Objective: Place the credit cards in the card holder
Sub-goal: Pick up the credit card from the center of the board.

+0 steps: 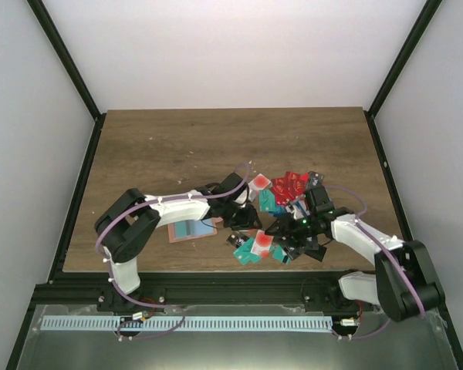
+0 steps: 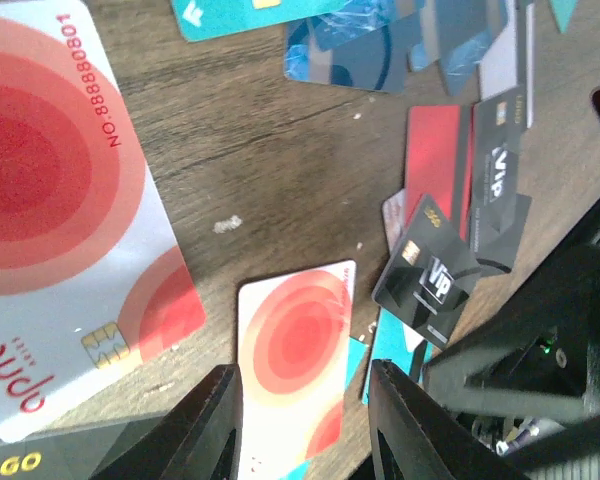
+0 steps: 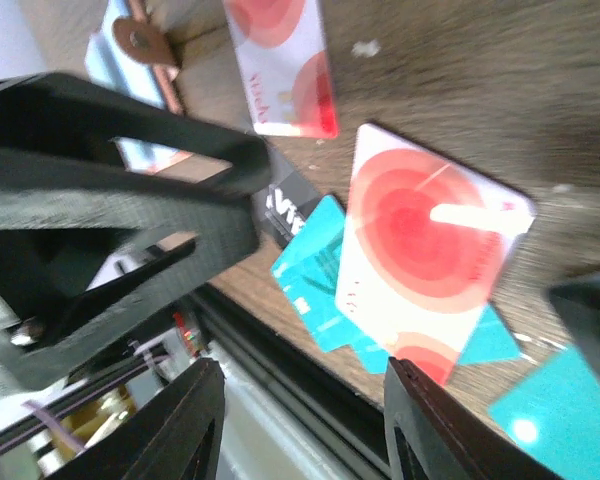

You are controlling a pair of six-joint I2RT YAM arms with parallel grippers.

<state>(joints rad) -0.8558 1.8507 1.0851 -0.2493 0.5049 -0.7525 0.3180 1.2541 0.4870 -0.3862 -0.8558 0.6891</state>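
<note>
Evidently little is done: the cards [image 1: 288, 185] lie scattered on the table [image 1: 216, 146], just right of the open holder [image 1: 193, 230], whose pockets show none I can make out. Left gripper [image 2: 302, 390] hangs part open over a red card [image 2: 290, 335]; right gripper [image 3: 300, 372] is part open too, empty.

- Top external: high above the near edge, looking down on the whole table [image 1: 177, 146].
- Wrist views: very near, facing down, sharing the black VIP card [image 2: 427, 282].
</note>
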